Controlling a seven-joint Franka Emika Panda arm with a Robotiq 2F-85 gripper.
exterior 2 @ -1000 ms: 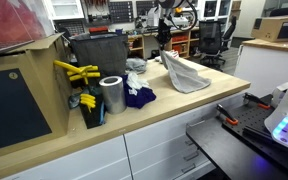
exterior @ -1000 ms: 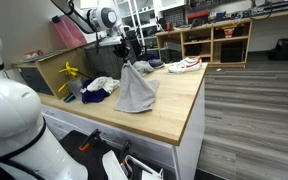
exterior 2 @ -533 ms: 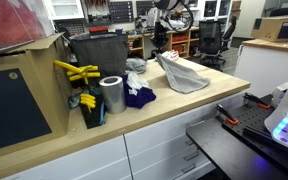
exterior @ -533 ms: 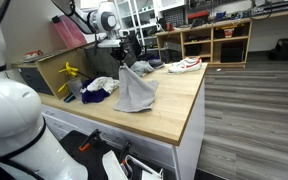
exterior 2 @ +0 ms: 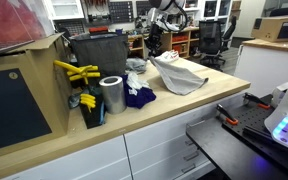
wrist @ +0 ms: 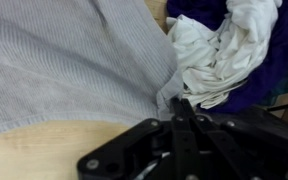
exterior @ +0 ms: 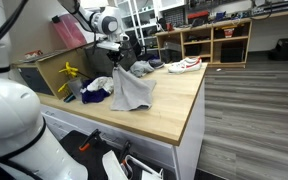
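Observation:
My gripper [exterior: 117,60] [exterior 2: 152,52] [wrist: 178,104] is shut on a corner of a grey cloth [exterior: 133,90] [exterior 2: 181,74] [wrist: 74,70]. The corner is lifted off the wooden worktop [exterior: 174,105] [exterior 2: 199,108], and the remainder of the cloth drapes down and trails across the wood. A white cloth [wrist: 219,50] [exterior: 101,84] [exterior 2: 136,66] lies bunched right beside the pinched corner, on top of a dark blue garment [wrist: 259,85] [exterior 2: 137,97] [exterior: 94,96].
A dark bin [exterior 2: 97,55] stands behind the clothes, with yellow tools [exterior 2: 76,72] [exterior: 69,72] and a metal can [exterior 2: 111,95] beside them. A white shoe [exterior: 185,64] lies at the far end of the worktop. Shelves [exterior: 214,40] and office chairs [exterior 2: 212,40] stand beyond.
The gripper has carried the grey cloth's corner sideways toward the pile of white and blue clothes, and the cloth has dragged along the worktop after it. The jaws stayed shut.

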